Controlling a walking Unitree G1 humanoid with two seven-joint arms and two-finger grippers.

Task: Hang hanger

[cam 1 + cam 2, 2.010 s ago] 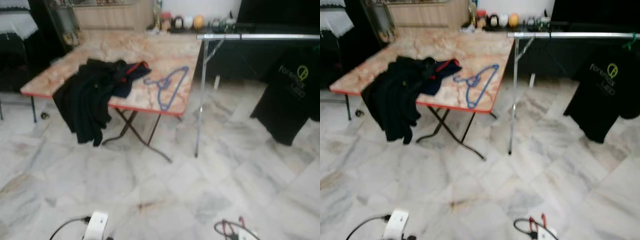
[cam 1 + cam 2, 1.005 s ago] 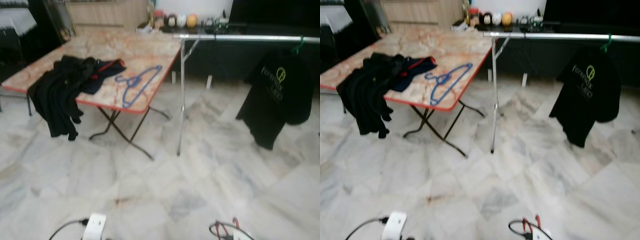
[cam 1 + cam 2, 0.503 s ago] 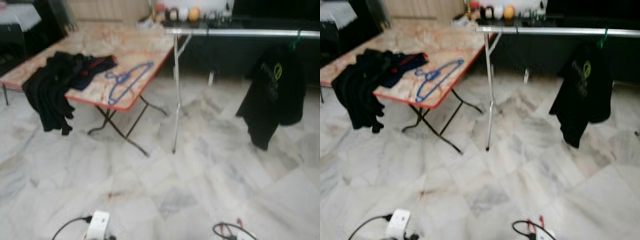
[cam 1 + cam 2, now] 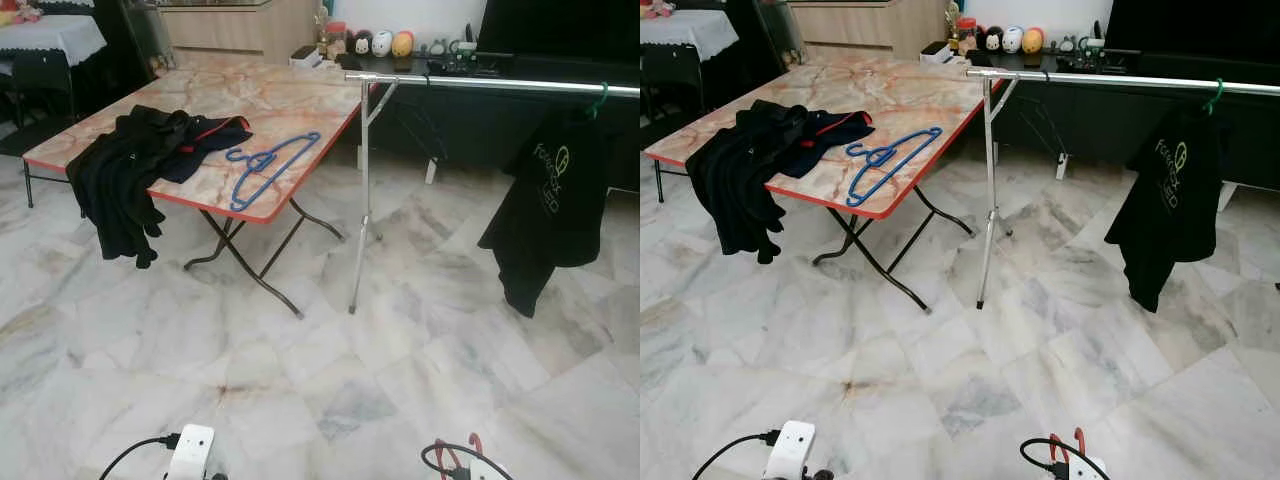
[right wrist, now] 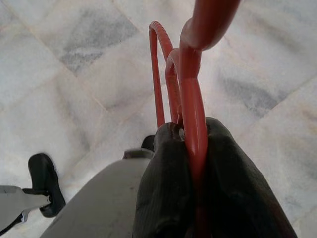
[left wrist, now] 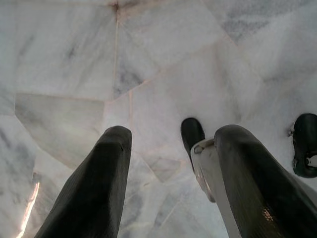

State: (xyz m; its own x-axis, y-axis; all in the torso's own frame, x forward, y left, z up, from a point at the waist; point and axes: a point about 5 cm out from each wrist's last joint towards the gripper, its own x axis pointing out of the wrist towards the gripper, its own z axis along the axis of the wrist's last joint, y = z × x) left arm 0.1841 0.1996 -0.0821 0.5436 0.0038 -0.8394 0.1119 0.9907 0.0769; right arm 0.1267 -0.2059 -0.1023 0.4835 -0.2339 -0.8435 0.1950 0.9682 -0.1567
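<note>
My right gripper (image 5: 190, 130) is shut on a red hanger (image 5: 190, 94), whose wire loops stick out past the fingertips over the marble floor. A bit of that red hanger (image 4: 470, 445) also shows at the bottom edge of the eye views. My left gripper (image 6: 173, 134) hangs open above the floor with nothing between its fingers. Ahead stands a silver clothes rail (image 4: 500, 85) on a thin leg (image 4: 360, 210). A black T-shirt (image 4: 555, 200) hangs from the rail on a green hanger (image 4: 598, 97) at the right.
A marble-topped folding table (image 4: 280, 95) stands at the left with a blue hanger (image 4: 265, 165) and a heap of black clothes (image 4: 130, 170) drooping over its front edge. A dark TV cabinet (image 4: 1110, 110) with small figurines runs behind the rail. Bare marble floor (image 4: 330, 350) lies between me and the rail.
The whole picture has shifted and sharpened as the camera moved; the rail and black T-shirt now sit more fully in view. The things on the table have not moved.
</note>
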